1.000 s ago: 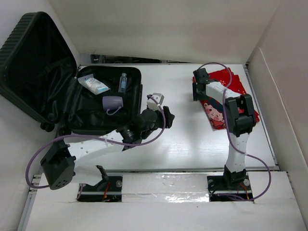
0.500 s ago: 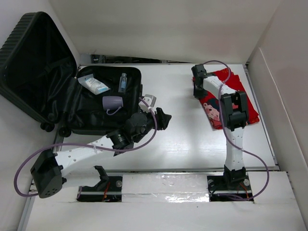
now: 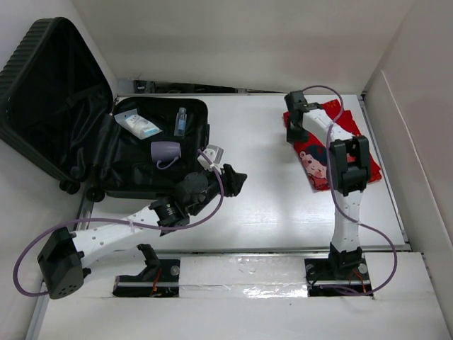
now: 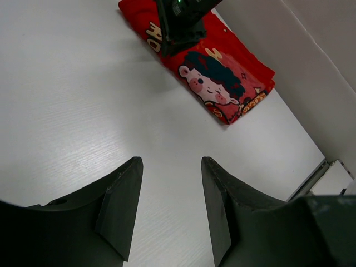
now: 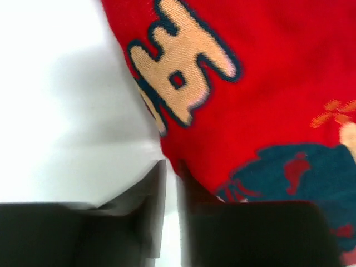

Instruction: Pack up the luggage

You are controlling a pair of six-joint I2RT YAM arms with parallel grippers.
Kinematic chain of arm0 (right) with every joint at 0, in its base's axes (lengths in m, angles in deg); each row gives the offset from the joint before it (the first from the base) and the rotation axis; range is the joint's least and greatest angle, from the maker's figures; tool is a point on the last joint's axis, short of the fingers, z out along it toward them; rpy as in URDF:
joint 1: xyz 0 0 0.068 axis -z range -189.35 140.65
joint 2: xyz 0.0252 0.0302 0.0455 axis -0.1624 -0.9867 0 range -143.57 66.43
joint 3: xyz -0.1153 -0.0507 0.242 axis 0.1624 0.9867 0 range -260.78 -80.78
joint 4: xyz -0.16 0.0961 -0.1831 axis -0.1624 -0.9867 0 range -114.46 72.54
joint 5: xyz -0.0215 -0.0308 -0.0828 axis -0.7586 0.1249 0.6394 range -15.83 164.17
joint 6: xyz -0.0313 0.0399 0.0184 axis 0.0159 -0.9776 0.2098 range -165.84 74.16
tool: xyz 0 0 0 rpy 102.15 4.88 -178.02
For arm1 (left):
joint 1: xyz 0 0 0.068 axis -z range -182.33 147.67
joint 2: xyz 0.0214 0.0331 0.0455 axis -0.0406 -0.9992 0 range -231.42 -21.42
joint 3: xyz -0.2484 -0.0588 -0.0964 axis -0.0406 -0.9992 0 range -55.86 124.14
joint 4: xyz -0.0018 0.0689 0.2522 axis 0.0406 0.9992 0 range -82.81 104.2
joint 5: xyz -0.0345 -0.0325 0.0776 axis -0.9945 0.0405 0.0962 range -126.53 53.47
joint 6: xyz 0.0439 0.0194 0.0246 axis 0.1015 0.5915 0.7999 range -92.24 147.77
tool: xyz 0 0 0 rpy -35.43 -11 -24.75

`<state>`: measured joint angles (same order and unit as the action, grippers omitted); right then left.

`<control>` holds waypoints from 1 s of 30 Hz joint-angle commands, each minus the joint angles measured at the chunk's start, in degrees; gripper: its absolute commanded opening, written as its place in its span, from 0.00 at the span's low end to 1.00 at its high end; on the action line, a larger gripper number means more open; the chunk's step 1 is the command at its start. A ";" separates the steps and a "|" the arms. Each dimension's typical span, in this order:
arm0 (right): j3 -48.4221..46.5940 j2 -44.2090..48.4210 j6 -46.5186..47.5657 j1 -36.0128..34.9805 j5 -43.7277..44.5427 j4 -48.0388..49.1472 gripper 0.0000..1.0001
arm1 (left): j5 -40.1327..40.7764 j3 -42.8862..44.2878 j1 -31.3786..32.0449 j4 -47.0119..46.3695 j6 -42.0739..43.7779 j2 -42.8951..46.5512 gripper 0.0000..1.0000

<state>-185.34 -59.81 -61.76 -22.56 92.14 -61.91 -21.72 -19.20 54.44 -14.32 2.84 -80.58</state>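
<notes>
A white table (image 3: 283, 205) sits boxed in by white walls. One black ribbed suitcase (image 3: 49, 92) lies open at the far left, its lid against the wall. It holds one tube (image 3: 138, 125), one small bottle (image 3: 180, 121) and one lavender mug (image 3: 165, 151). One red cartoon cloth (image 3: 315, 170) lies far right, partly under the right arm. The left gripper (image 4: 169, 167) is spread apart over bare table. The right gripper (image 5: 171, 167) is nearly closed at the cloth's edge; whether it pinches fabric is unclear.

The whole bench (image 3: 269, 209) is viewed from above, behind its near edge. The left wrist view is aimed low toward the right side. The right wrist view is held close over the red cloth (image 5: 267, 83), shared by all 3.
</notes>
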 commanded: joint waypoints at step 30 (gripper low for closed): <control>0.83 8.45 3.53 -11.74 -7.69 -2.14 0.03 | 1.27 -0.98 -0.08 -1.60 -0.03 0.62 0.54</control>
<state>-184.70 -58.19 -56.60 -30.89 89.57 -68.33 -22.66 -21.71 54.44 -16.07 3.08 -79.13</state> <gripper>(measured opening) 0.032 0.529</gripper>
